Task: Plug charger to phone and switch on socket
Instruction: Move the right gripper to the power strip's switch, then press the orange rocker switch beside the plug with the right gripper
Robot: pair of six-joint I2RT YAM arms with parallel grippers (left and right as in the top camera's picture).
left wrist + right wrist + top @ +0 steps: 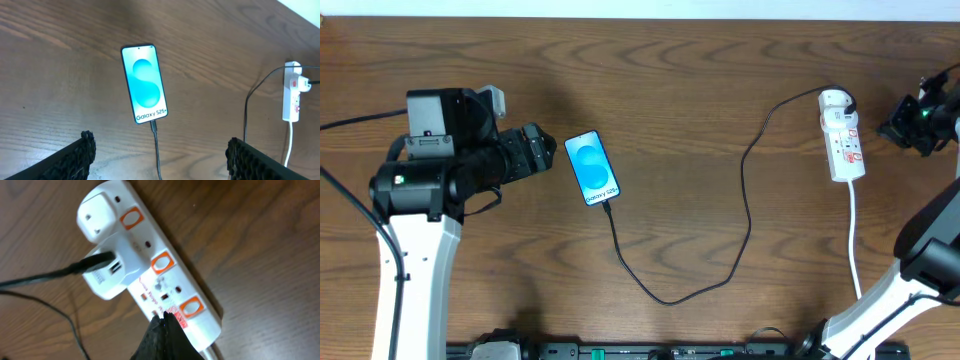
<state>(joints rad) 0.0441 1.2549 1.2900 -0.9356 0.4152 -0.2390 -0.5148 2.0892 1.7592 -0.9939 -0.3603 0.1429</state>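
The phone point(592, 167) lies flat at centre-left with its blue screen lit; it also shows in the left wrist view point(144, 83). The black charger cable point(748, 215) runs from the phone's bottom edge point(154, 127) in a loop to a white adapter on the socket point(842, 135). In the right wrist view the socket point(165, 275) has three orange switches, and the adapter point(107, 265) sits in it. My left gripper point(159, 160) is open and empty, just left of the phone point(535, 152). My right gripper point(165, 322) is shut, its tips to the right of the socket.
The socket's white cord point(853, 235) runs toward the front edge. The right arm point(920, 120) hangs at the table's right edge. The left arm's base point(415, 250) stands at the left.
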